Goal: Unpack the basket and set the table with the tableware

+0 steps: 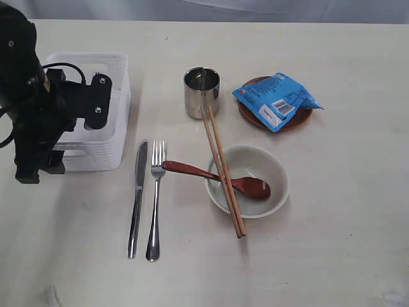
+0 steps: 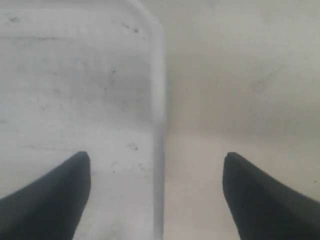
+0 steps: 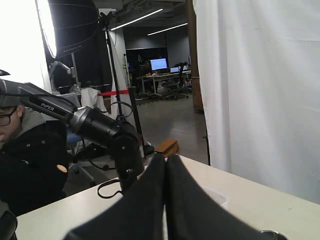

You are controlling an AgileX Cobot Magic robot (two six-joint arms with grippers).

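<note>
Basket (image 1: 118, 137) rim between spread fingers of left hand (image 2: 156, 162), pointing down; right hand (image 3: 165, 165) closed, raised

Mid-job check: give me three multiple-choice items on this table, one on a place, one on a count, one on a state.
1. In the exterior view, the basket stands at: A the left; B the middle; C the right.
2. How many chopsticks lie across the bowl? A one; B two; C four.
3. The left gripper is: A open and empty; B shut and empty; C shut on something.

1 A: it sits by that view's left edge.
2 B: a pair crosses the rim side by side.
3 A: the left wrist view shows both fingers wide apart, gripping nothing.
</note>
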